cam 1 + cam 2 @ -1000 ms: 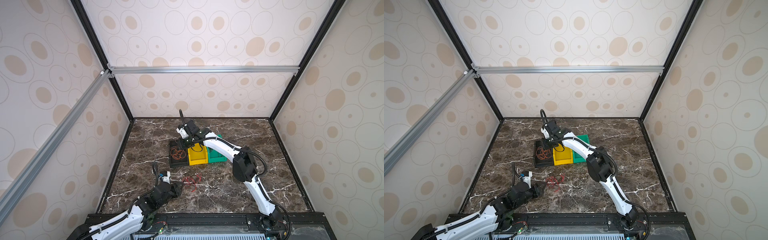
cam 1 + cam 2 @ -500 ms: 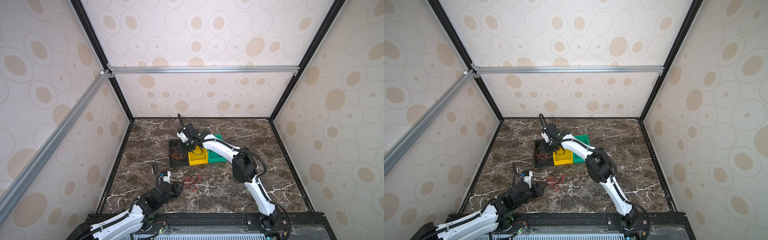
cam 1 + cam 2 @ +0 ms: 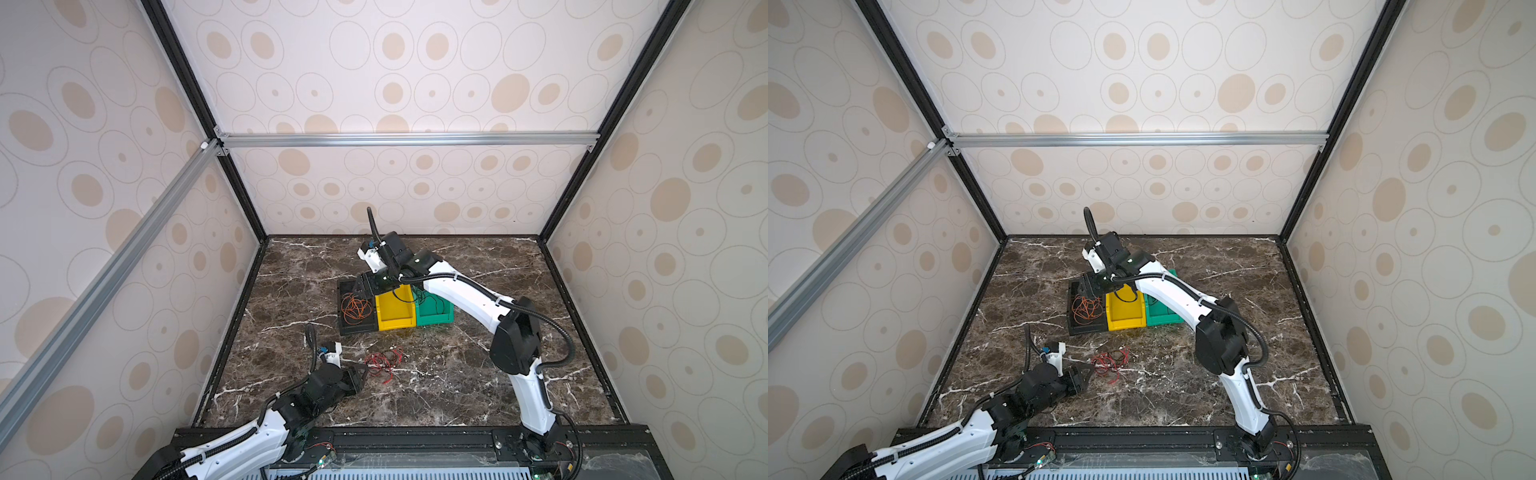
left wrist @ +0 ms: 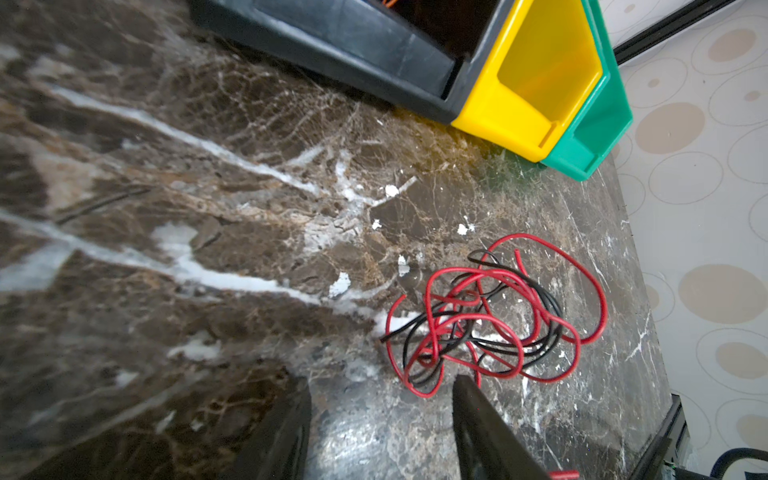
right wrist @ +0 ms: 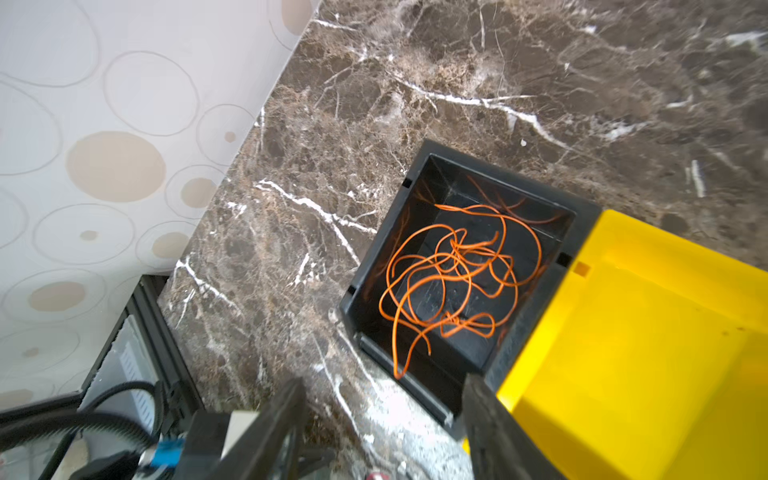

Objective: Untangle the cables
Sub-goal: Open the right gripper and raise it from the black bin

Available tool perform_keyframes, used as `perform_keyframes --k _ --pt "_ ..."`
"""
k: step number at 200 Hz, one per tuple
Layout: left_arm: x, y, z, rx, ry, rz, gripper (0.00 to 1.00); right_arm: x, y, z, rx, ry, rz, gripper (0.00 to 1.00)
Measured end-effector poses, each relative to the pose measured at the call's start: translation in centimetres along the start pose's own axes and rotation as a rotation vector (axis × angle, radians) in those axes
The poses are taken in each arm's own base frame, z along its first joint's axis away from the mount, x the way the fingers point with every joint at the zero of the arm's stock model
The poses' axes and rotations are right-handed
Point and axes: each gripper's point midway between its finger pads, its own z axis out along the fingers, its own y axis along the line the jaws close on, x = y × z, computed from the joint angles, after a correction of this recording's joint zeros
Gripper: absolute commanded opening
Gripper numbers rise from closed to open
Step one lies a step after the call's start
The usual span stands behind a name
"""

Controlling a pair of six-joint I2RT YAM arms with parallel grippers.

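Nearest the robot's base, the left gripper (image 4: pixel 380 386) is low over the bench (image 4: pixel 187 249). Jaws are partly apart w/ nothing btwn them. Its tips sit just beside the red-and-black cables (image 4: pixel 482 318), not touching as far as I can tell. These lie in one loose knot on the bench, apart from the bins. Red loops wide round the outside and black threads thru the middle. A black end and a red end poke out on the side toward the gripper.

Further back are three bins in a row, touching: black bin (image 5: pixel 382 228), yellow bin (image 5: pixel 623 332), green bin (image 3: pixel 432 318). The orange cable (image 5: pixel 453 266) lies curled inside the black bin, on its own. The right gripper (image 5: pixel 384 390) hangs above that bin's far end, jaws apart, empty. Can't tell for sure what's in the yellow and green bins.

Orange looks sorted, so the step in hand is prob splitting red from black. To do it well:
- Take one free end only, e.g. the black one, w/ jaws closed right down, since the wire is v. thin.
- Lift up rather than drag sideways, so loops slide instead of cinching.
- Bring the right gripper over to pin red while black is drawn out slowly.
- If a loop tightens, stop and give slack.
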Motion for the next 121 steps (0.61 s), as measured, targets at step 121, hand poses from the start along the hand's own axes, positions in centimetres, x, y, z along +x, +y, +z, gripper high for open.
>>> perform_keyframes --k 121 --pt "0.5 -2.2 1.4 0.037 0.084 0.084 0.64 18.2 -5.7 -5.2 0.113 0.162 0.2 0.57"
